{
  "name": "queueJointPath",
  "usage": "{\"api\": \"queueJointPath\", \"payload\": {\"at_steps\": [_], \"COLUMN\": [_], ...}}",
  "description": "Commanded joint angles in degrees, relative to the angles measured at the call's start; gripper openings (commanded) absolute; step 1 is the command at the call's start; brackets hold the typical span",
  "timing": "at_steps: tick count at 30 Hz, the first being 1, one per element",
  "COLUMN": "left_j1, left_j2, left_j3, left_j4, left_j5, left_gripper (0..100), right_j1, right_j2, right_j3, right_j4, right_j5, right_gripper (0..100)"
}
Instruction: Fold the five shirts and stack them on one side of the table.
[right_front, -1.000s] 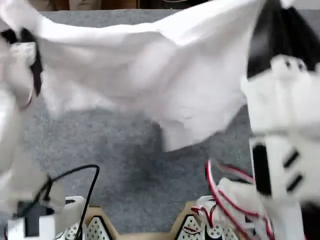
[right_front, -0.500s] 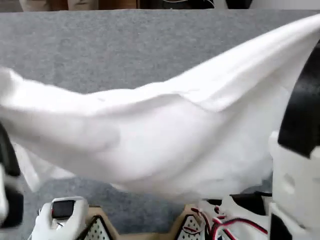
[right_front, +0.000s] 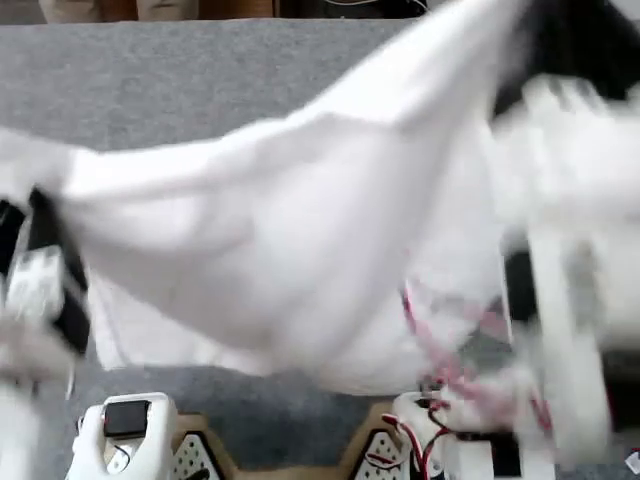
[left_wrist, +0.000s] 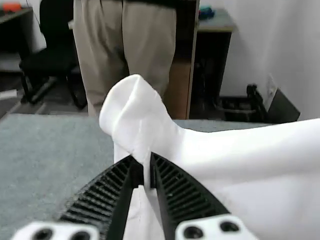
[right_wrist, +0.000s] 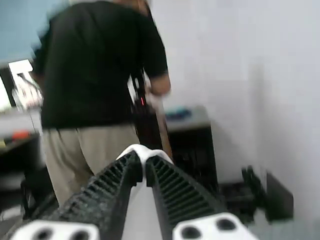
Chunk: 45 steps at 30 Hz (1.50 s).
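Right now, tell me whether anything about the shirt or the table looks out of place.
Nothing is damaged or spilled. The white shirt is held in the air over the grey table, pinched by the left gripper and the right gripper. It hangs askew, one end higher, its middle sagging.

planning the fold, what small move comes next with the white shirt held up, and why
Probably lower the white cloth shirt flat onto the grey table: the left gripper and right gripper each pinch an edge, holding it aloft.
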Motion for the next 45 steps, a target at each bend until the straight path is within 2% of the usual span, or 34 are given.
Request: {"api": "queueJointPath", "payload": {"at_steps": [1,7,11,14,16,18,21,29,33,38,45], "left_j1": [0.18,0.26,0.26,-0.09,-0.79,-1.58,-2.02,-0.44,-0.35,-0.35,0.26], "left_j2": [-0.48,1.89,7.87,15.25,21.23,27.82,38.73,65.54,76.62,86.02,90.42], "left_j3": [22.42,54.68,69.45,71.82,68.48,62.07,49.76,12.4,-5.71,-22.95,-34.02], "left_j4": [-16.97,-52.04,-73.76,-82.99,-84.31,-82.99,-78.59,-60.66,-48.35,-26.73,-10.99], "left_j5": [0.53,0.09,-5.98,-7.47,-7.47,-7.03,-2.37,1.76,3.78,4.66,4.66], "left_gripper": [2,2,2,2,2,2,2,2,2,2,2], "right_j1": [-0.48,-3.74,-4.88,-5.05,-5.05,-4.97,-4.97,-4.88,-4.88,-4.97,-4.44], "right_j2": [3.21,13.32,21.49,27.3,30.11,32.22,34.42,42.51,47.52,48.31,48.57], "right_j3": [12.97,32.57,39.16,39.96,39.96,39.43,38.2,27.74,20.62,13.23,0.84], "right_j4": [-10.46,-29.8,-37.19,-38.68,-38.95,-38.95,-38.86,-38.86,-38.15,-25.05,-3.78], "right_j5": [-1.76,-1.49,-1.67,-1.76,-1.76,-1.76,-1.76,-1.76,-1.76,-1.76,-1.41], "right_gripper": [0.5,0.5,0.5,0.5,0.5,0.5,0.5,0.5,0.5,0.5,0.5]}}
